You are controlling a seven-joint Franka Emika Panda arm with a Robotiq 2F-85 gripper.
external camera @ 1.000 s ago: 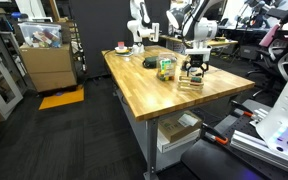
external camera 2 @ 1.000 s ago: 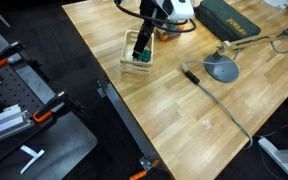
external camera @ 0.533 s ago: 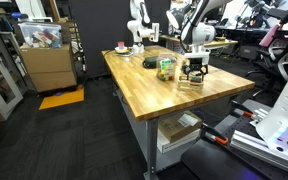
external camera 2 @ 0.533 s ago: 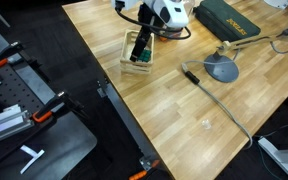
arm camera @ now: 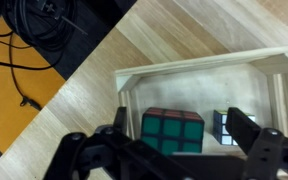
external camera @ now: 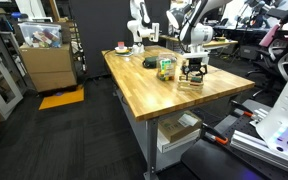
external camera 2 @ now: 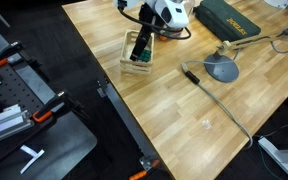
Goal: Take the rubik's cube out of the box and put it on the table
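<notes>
In the wrist view a rubik's cube (arm camera: pixel 173 132) with green and red faces lies inside a light wooden box (arm camera: pixel 184 68). A second, smaller cube (arm camera: pixel 225 127) lies beside it in the box. My gripper (arm camera: pixel 182 135) is open just above the box, one finger on each side of the green cube, apart from it. In both exterior views the gripper (external camera 2: pixel 140 45) (external camera: pixel 194 66) hangs over the box (external camera 2: pixel 127 58) (external camera: pixel 192 82) near the table edge.
A green case (external camera 2: pixel 230 21), a grey round base with a cable (external camera 2: pixel 222 68), a green container (external camera: pixel 166 68) and a white dish (external camera: pixel 150 62) are on the wooden table (external camera 2: pixel 184 110). Black cables (arm camera: pixel 39 25) lie on the floor beyond the table edge.
The arm has shifted slightly above the box; the gripper stays open over the cube.
</notes>
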